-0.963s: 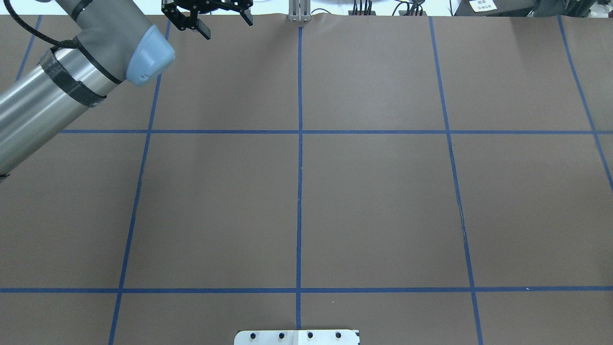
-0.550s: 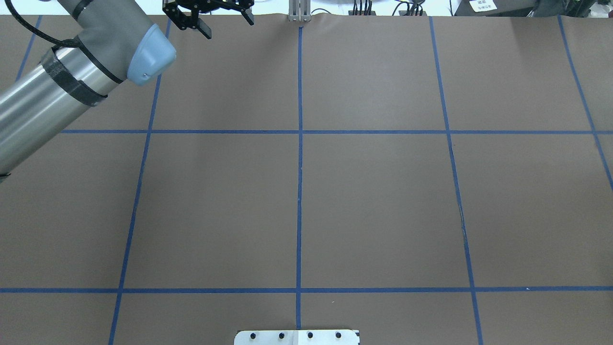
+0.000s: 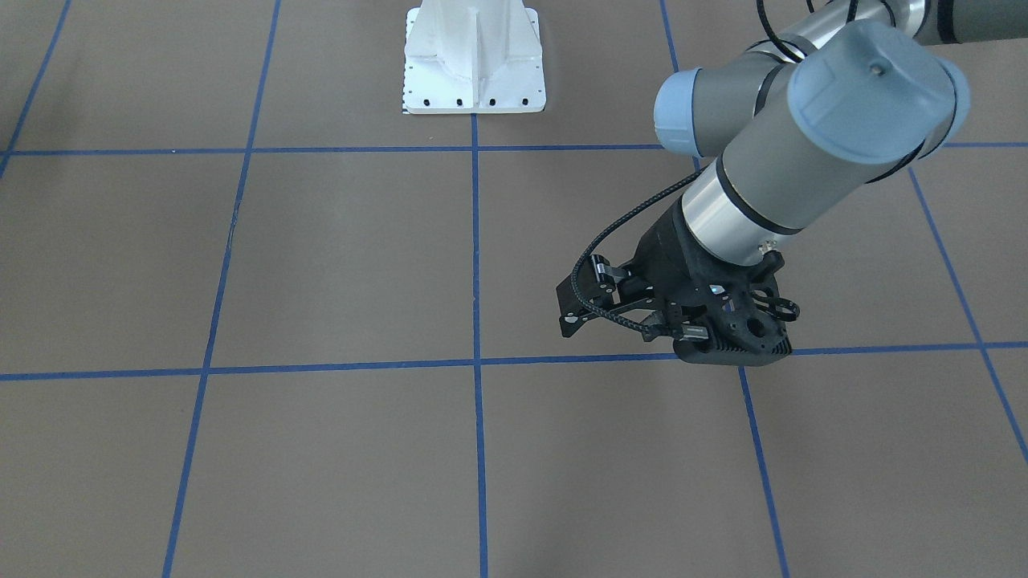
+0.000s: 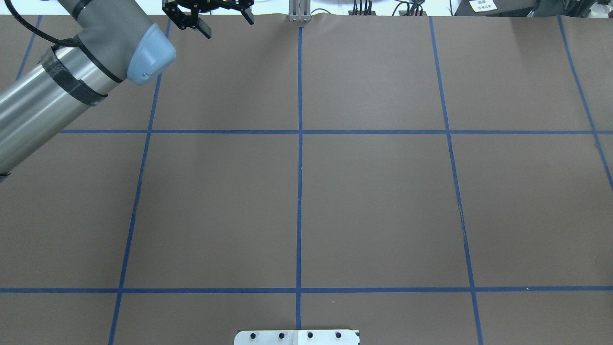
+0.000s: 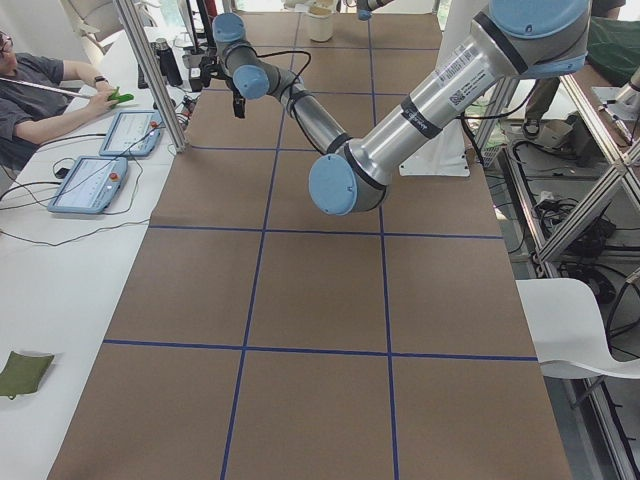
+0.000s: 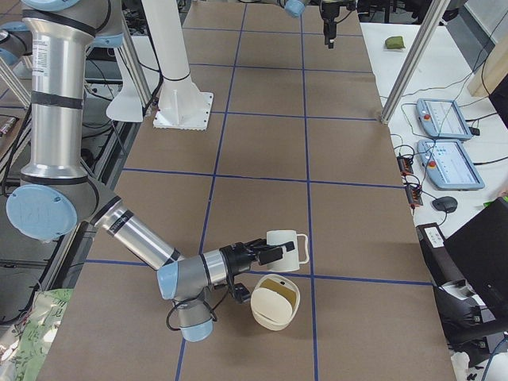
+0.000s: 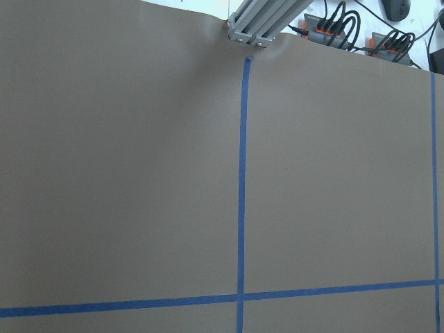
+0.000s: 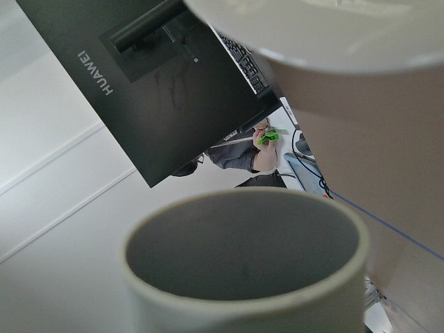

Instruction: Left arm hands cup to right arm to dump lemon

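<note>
Cup [image 6: 290,248] at right gripper [image 6: 270,252] beside bowl [image 6: 275,302], grip untellable, looks emptied; next, set it down. Left gripper [image 4: 228,26] gapes wide.

a robotics lab. the table [image 4: 373,201] is covered in brown paper gridded with blue tape [image 4: 300,191], and a white pedestal [image 3: 474,56] stands on it. two grey industrial arms work over it, the left arm [image 5: 430,100] and the right arm [image 6: 51,103]. aluminium posts [image 5: 150,75] frame it. a white bench [image 5: 60,290] alongside holds teach pendants [image 5: 90,185] and cables [image 7: 326,17]. a person [image 5: 30,85] sits there, and a monitor [image 8: 139,83] stands nearby.
</note>
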Action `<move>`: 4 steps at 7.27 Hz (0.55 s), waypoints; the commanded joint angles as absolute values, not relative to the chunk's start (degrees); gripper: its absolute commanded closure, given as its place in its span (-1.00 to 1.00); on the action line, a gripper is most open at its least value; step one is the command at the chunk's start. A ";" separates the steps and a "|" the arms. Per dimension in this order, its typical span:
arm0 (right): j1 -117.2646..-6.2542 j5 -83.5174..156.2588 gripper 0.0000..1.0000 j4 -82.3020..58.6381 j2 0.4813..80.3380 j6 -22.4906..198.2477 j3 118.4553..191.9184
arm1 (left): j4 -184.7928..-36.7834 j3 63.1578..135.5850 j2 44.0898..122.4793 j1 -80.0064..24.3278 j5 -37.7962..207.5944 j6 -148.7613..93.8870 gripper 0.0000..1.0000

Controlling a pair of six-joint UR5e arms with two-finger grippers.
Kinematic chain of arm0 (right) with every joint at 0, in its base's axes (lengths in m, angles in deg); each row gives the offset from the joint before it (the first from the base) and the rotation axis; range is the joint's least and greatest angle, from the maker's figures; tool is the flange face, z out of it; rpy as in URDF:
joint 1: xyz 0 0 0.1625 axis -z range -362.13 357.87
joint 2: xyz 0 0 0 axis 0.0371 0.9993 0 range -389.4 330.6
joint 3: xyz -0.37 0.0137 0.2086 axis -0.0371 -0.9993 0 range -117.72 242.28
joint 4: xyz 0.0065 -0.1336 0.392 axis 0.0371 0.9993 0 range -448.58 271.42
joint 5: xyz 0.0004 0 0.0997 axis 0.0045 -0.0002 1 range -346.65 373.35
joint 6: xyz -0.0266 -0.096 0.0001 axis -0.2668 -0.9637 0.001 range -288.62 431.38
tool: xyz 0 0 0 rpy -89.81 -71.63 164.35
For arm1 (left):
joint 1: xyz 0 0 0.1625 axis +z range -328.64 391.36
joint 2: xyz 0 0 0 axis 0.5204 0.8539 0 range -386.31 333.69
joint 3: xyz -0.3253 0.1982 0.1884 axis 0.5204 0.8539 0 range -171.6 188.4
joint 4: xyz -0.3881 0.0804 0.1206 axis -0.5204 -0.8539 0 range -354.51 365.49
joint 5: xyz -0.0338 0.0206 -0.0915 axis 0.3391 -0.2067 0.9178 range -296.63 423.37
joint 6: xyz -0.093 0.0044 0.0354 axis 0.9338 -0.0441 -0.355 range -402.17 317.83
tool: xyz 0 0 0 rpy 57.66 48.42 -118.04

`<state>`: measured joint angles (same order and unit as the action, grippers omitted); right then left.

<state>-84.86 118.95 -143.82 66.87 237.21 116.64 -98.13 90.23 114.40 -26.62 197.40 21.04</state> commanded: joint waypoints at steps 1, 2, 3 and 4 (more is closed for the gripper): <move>-84.75 123.88 0.82 -145.00 66.58 219.56 117.12 | -98.13 90.23 114.40 -26.48 197.40 21.03 -1.00; -84.75 125.57 0.82 -145.00 66.58 211.38 118.25 | -98.22 90.23 114.32 -26.48 197.40 21.03 -1.00; -84.75 129.07 0.82 -144.74 66.58 200.34 118.70 | -98.22 90.14 114.32 -26.21 197.31 21.03 -1.00; -84.75 131.36 0.82 -144.22 66.67 190.39 118.79 | -98.13 90.14 114.32 -26.04 197.31 21.03 -1.00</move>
<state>-84.75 128.06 -144.70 66.61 203.22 118.43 -98.19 90.17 114.33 -26.26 197.34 21.03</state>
